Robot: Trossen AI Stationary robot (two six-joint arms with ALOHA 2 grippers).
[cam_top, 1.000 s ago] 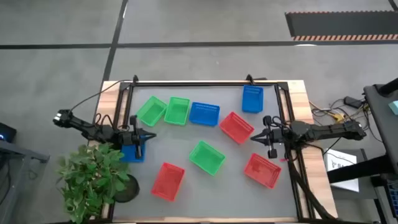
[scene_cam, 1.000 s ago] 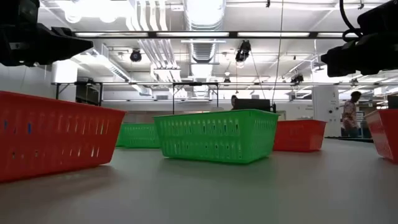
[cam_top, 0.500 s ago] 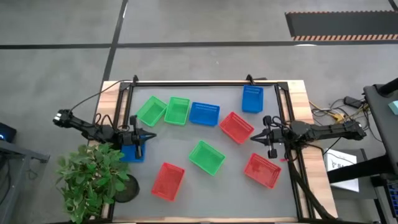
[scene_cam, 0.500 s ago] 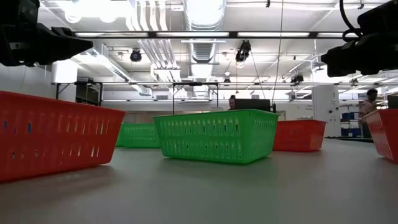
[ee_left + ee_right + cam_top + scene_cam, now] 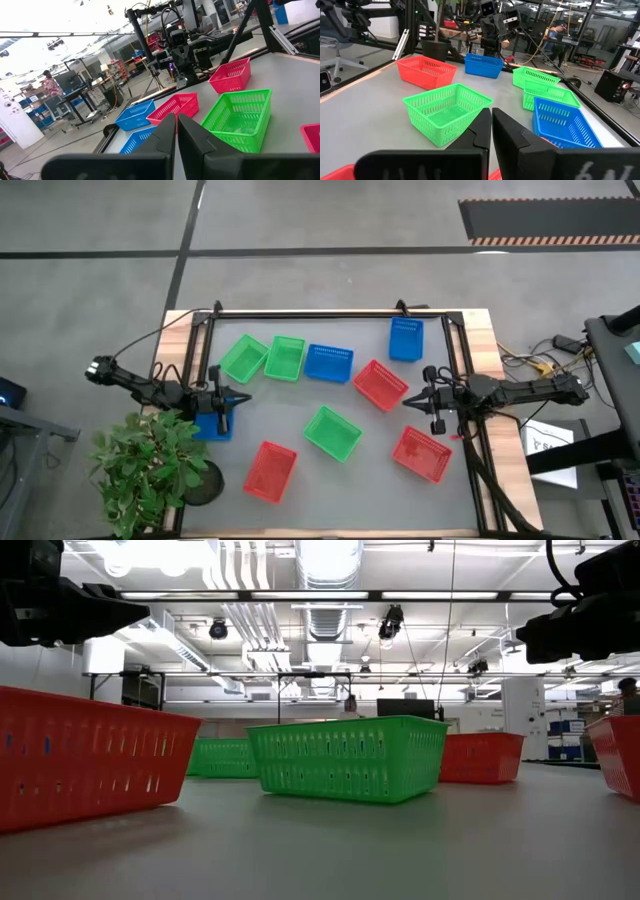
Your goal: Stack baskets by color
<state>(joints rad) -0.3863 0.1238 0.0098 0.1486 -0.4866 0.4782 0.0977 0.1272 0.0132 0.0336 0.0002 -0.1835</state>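
Several lattice baskets rest bottom-down on the grey table. Green ones [image 5: 243, 357] [image 5: 285, 358] stand side by side at the far left, beside a blue one [image 5: 328, 362]. Another blue one [image 5: 405, 339] is far right. A red one [image 5: 380, 385] and a green one [image 5: 333, 432] are central. Red ones [image 5: 270, 471] [image 5: 421, 453] stand near the front. A blue basket [image 5: 212, 423] sits below my left arm. My left gripper [image 5: 245, 397] [image 5: 176, 131] is shut, level, at the left edge. My right gripper [image 5: 405, 402] [image 5: 490, 119] is shut, level, at the right edge. Both hold nothing.
A potted plant [image 5: 150, 470] stands at the table's near left corner. A black frame rail [image 5: 330, 314] runs along the far edge. Bare grey surface lies between the near red baskets [image 5: 400, 850]. A person [image 5: 630, 690] shows far off in the room.
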